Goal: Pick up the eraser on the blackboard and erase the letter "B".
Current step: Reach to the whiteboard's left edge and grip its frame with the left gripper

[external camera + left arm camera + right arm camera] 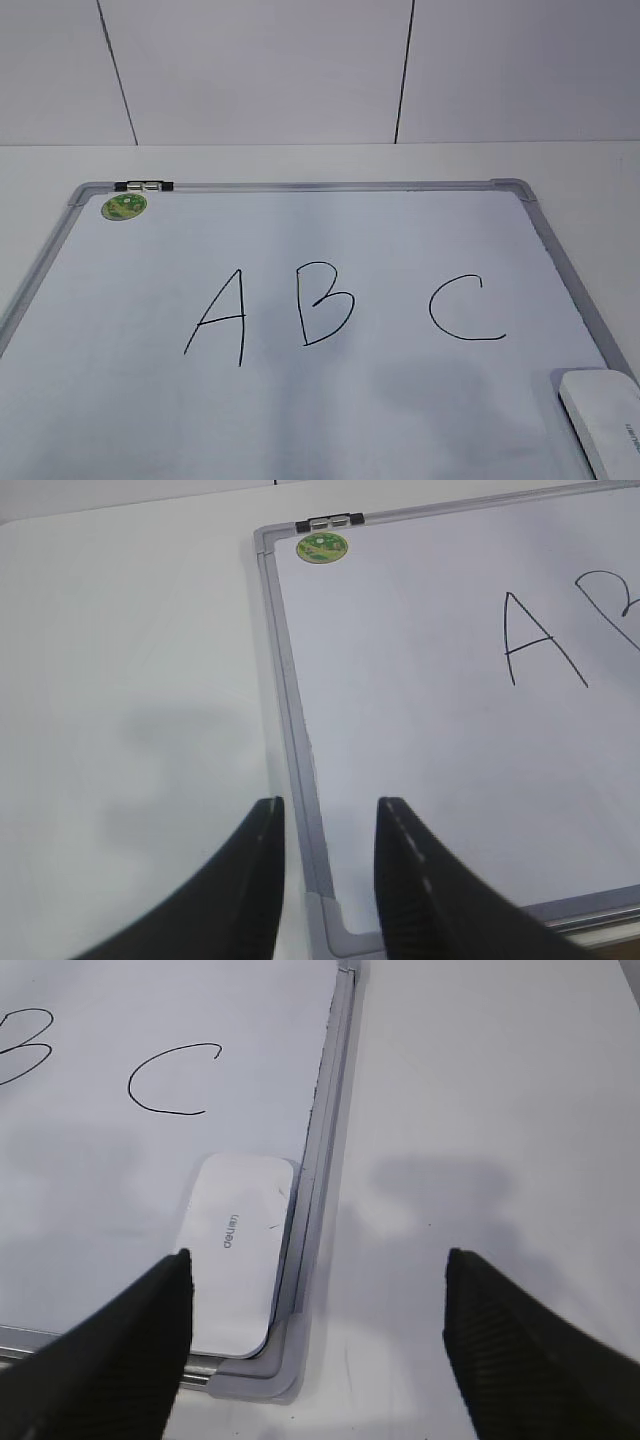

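The blackboard [300,420] is a white dry-erase board with a grey frame, lying flat on the table. The black letter "B" [325,303] stands between "A" [220,315] and "C" [462,308]. The white eraser [606,418] lies on the board's near right corner; it also shows in the right wrist view [238,1250]. My right gripper [316,1260] is wide open above that corner, its left finger beside the eraser, not touching. My left gripper [330,805] is open and empty, straddling the board's left frame [290,730]. Neither gripper shows in the exterior view.
A round green sticker [124,206] and a black clip [144,186] sit at the board's far left corner. The white table [580,165] surrounds the board. A white panelled wall [260,70] stands behind it.
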### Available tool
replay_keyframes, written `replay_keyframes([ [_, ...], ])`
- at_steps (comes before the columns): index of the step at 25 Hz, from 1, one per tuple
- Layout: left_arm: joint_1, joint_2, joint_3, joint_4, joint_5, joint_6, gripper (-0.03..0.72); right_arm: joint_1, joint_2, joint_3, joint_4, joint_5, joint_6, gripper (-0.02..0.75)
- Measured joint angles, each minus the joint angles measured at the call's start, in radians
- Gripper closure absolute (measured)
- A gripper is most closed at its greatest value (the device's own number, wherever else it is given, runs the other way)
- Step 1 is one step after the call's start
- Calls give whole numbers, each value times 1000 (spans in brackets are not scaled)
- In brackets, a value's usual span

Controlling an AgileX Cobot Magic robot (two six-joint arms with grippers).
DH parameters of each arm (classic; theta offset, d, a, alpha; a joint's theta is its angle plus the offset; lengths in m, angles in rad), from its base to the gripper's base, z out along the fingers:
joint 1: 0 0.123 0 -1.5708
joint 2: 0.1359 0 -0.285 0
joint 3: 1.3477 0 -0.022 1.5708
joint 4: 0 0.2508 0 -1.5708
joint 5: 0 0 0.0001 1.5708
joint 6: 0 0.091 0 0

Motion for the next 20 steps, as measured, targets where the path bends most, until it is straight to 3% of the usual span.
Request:
replay_keyframes([
  [20,0,0,0,-2,0,0,449,0,0,-6,-31,-15,0,153],
])
